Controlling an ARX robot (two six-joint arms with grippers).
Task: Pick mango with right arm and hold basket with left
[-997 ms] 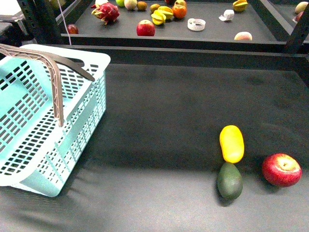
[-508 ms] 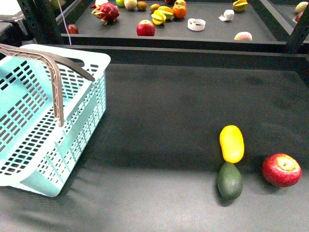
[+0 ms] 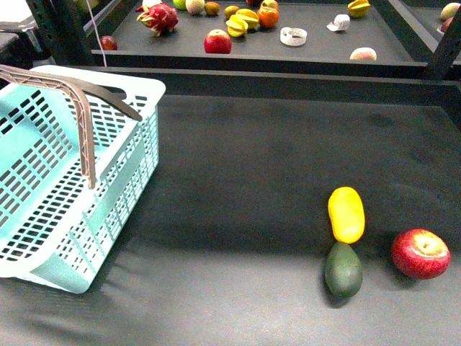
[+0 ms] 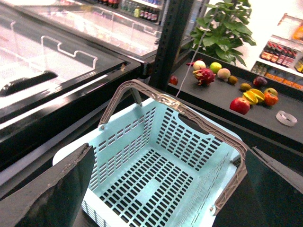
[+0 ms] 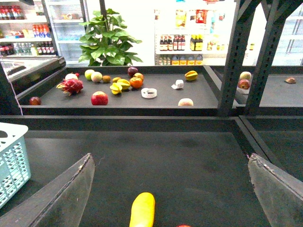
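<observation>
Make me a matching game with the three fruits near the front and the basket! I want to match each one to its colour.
Things:
1. mango
2. avocado
3. apple
4. basket

Colours:
A. light blue
B. dark green
C. red
D. yellow

Right pairs: 1-D, 2-B, 3-C, 4-A.

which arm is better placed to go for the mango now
Right. The mango lies just ahead of the open right hand, on the robot's right side of the table. The left hand hangs open over the basket, far from the mango.
</observation>
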